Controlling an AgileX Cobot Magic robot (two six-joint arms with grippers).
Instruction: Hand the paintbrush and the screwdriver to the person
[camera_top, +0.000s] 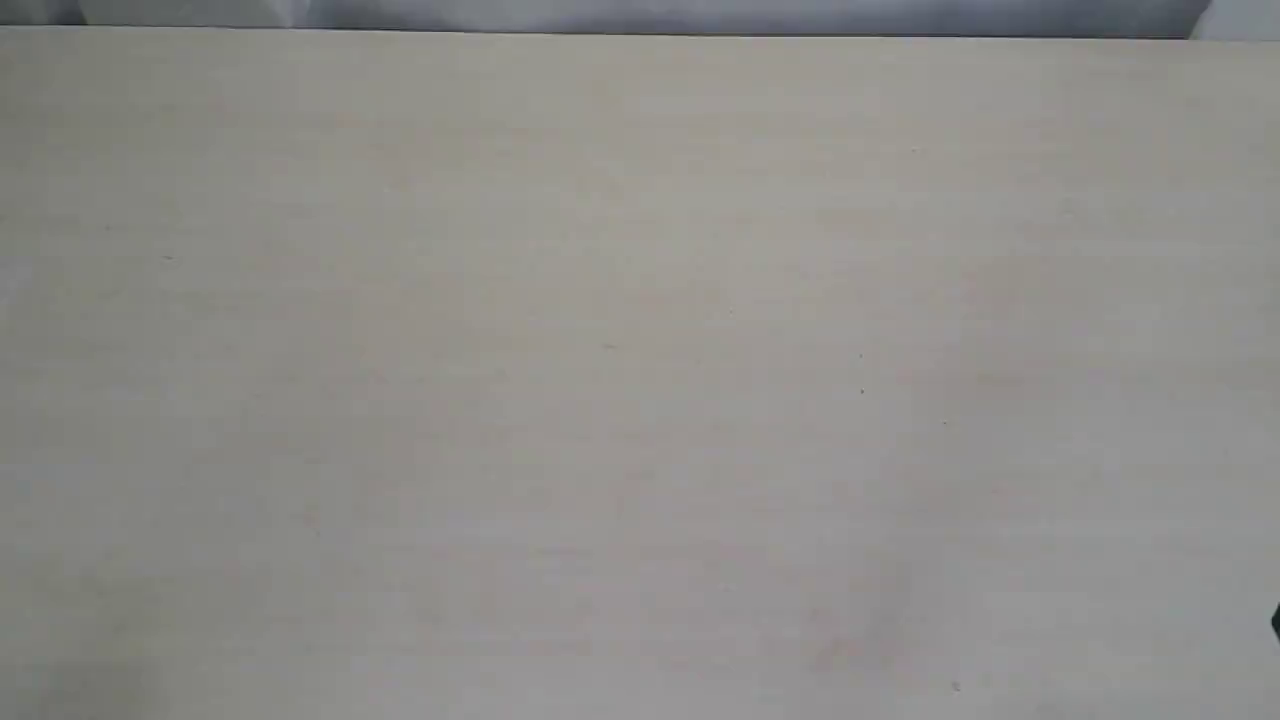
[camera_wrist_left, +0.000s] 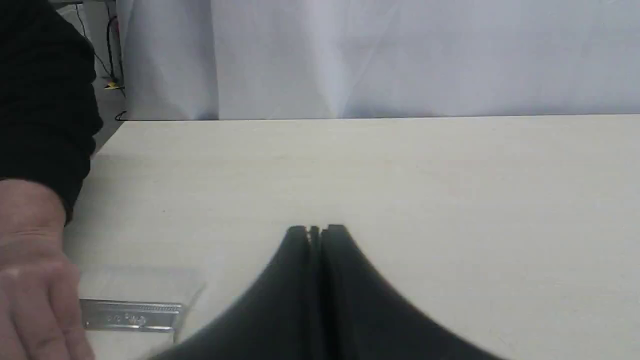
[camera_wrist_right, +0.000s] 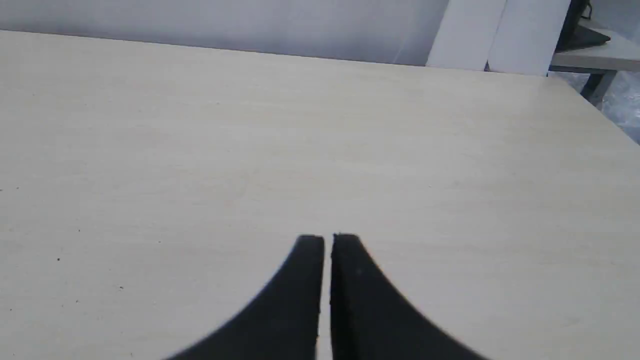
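Note:
In the left wrist view the paintbrush (camera_wrist_left: 131, 315) lies flat on the table, showing its silver ferrule and pale bristles. The person's bare hand (camera_wrist_left: 30, 280), in a black sleeve, rests on the brush's handle side and hides the handle. My left gripper (camera_wrist_left: 315, 230) is shut and empty, a short way from the brush over the bare table. My right gripper (camera_wrist_right: 327, 239) is shut too, with only a thin slit between its fingers and nothing held. The screwdriver is out of view. Neither tool nor the hand shows in the exterior view.
The pale wooden table (camera_top: 640, 300) fills the exterior view, with a white curtain (camera_wrist_left: 380, 55) behind its far edge. A small black part (camera_top: 1275, 620) pokes in at the right edge. A second table (camera_wrist_right: 595, 52) stands beyond the far right corner.

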